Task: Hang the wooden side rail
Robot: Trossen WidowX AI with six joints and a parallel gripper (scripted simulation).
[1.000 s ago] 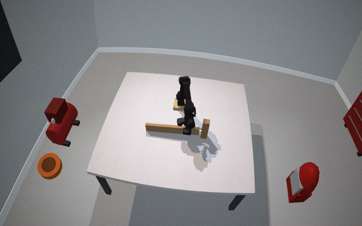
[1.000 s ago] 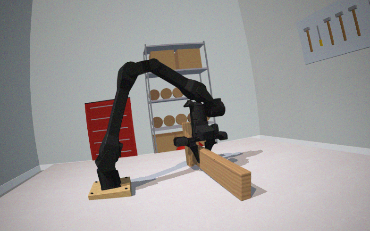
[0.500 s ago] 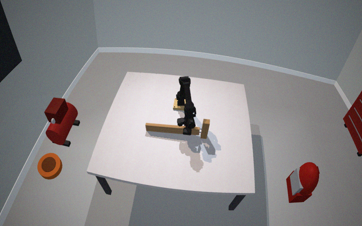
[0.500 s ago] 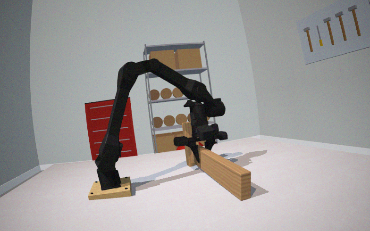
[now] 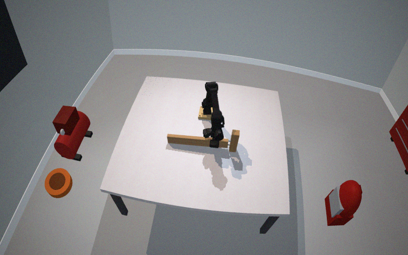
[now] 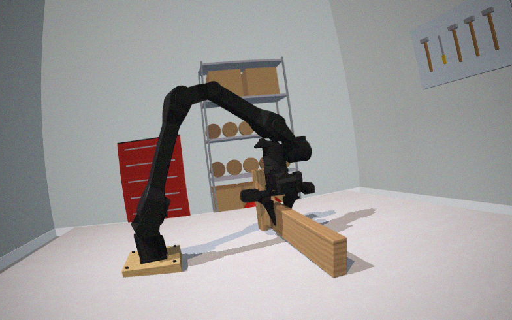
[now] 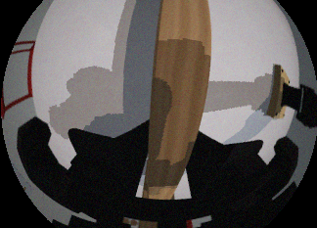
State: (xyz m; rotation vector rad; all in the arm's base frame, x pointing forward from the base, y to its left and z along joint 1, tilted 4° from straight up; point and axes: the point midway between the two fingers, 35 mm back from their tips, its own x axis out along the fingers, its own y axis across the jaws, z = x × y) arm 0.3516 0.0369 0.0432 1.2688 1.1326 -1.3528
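The wooden side rail [image 5: 186,140] [image 6: 313,236] [image 7: 183,28] stands on edge, its far end low at the table and its hook end close to the headboard post [image 5: 234,140] [image 6: 261,216]. The post stands upright. My gripper [image 5: 215,139] [image 6: 281,214] [image 7: 166,123] is shut on the rail near its hook end, one finger on each side. A small bit of grey metal [image 5: 229,143] shows in the narrow gap between rail and post. Hooks and pins are too small or hidden, so I cannot tell whether they are engaged.
The arm's wooden base plate [image 5: 201,116] [image 6: 128,271] [image 7: 277,94] is on the table [image 5: 148,177] [image 6: 71,286], behind the rail in the top view. The post is close beside the gripper. Shelves [image 6: 246,97] and a red cabinet [image 6: 134,174] stand beyond the table.
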